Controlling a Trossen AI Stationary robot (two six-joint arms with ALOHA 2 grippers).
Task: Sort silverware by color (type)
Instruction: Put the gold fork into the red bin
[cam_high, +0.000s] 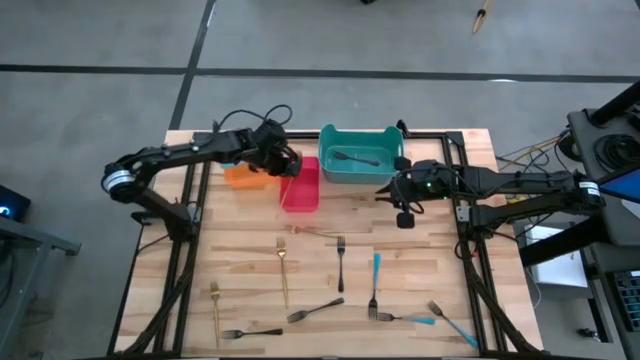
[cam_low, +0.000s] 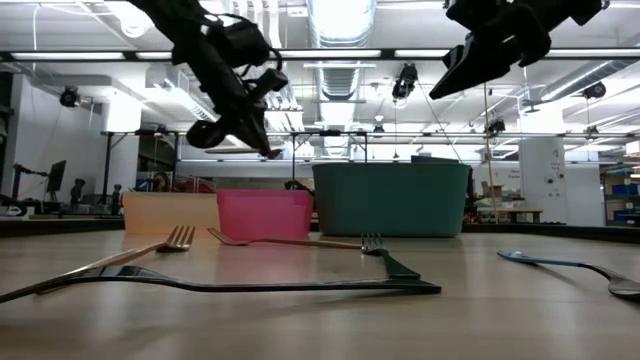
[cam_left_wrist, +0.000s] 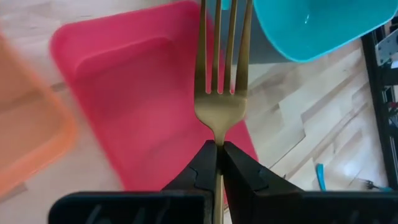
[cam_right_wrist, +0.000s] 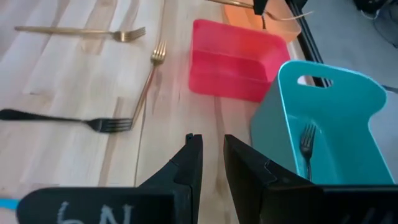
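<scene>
My left gripper (cam_left_wrist: 219, 149) hangs over the red bin (cam_high: 300, 186), shut on a gold fork (cam_left_wrist: 222, 74). The orange bin (cam_high: 244, 176) stands to the red bin's left. The teal bin (cam_high: 360, 150) stands to its right, with a dark fork (cam_high: 356, 158) lying on its floor. My right gripper (cam_right_wrist: 211, 155) hovers by the teal bin's near right corner, its fingers a little apart with nothing between them. More forks lie flat on the near table: gold (cam_high: 283, 266), dark (cam_high: 341, 262) and blue-handled (cam_high: 375, 284). My left gripper pinches the gold fork's neck (cam_left_wrist: 219, 134), just below the tines, between its two fingertips. The fork lies across the fingers, tines sticking out on one side and the handle on the other. The fingers slant downward, and the fork is lifted clear above the red bin.
The three bins stand in a row at the far side of the wooden table (cam_high: 440, 260). Several forks are scattered over its near half, among them a gold one (cam_high: 215, 304) and a dark one (cam_high: 252, 332) at the near left. Black frame rails (cam_high: 462, 215) run along the table's sides.
</scene>
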